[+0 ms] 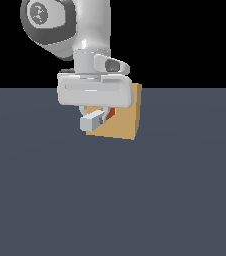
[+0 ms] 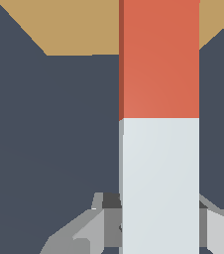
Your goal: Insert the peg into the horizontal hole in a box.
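Note:
My gripper (image 1: 101,117) hangs low over the floor, right in front of the tan box (image 1: 125,117), shut on the peg. The peg's pale grey-white half (image 1: 91,122) sticks out toward the exterior view's left, and its orange-red half (image 1: 110,112) points at the box's face. In the wrist view the peg (image 2: 159,119) runs straight away from my gripper (image 2: 159,225), white half near, orange half reaching across the box (image 2: 69,27). A grey finger (image 2: 106,221) presses on the white half. The hole is hidden behind the peg and the hand, so whether the tip is inside cannot be told.
The box stands on a plain dark blue-grey floor (image 1: 113,200) that fills the rest of the wrist view; in the exterior view the background above it is black. The white arm (image 1: 85,30) rises above the box.

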### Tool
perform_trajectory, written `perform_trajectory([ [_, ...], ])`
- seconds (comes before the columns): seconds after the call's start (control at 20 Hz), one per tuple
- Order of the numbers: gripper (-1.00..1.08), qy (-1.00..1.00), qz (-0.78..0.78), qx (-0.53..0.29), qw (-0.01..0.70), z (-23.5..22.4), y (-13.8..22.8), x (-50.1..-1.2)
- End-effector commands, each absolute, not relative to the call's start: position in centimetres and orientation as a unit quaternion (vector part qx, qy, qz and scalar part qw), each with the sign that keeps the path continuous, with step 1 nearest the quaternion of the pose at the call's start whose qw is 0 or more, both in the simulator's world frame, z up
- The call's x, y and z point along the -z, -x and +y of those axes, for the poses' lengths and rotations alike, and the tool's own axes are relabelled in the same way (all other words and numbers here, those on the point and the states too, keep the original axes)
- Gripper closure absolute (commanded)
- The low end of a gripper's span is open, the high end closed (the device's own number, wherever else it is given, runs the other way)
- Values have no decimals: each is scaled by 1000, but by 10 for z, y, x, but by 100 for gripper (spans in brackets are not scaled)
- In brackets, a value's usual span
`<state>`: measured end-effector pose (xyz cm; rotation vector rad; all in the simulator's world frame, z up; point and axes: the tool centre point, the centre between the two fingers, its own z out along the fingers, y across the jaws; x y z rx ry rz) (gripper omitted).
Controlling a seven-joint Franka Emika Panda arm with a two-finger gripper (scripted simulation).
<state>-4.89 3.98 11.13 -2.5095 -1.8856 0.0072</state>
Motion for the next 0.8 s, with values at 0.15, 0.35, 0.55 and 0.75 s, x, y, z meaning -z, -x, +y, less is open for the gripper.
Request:
perform_trajectory([
  [0.15, 108, 799, -601, 0, 1, 78, 38, -113],
  [0.35, 108, 799, -602, 0, 0, 109, 29, -114],
  [0.55, 108, 799, -602, 1, 0, 128, 22, -114],
  [0.75, 108, 799, -602, 1, 0, 135, 19, -114],
])
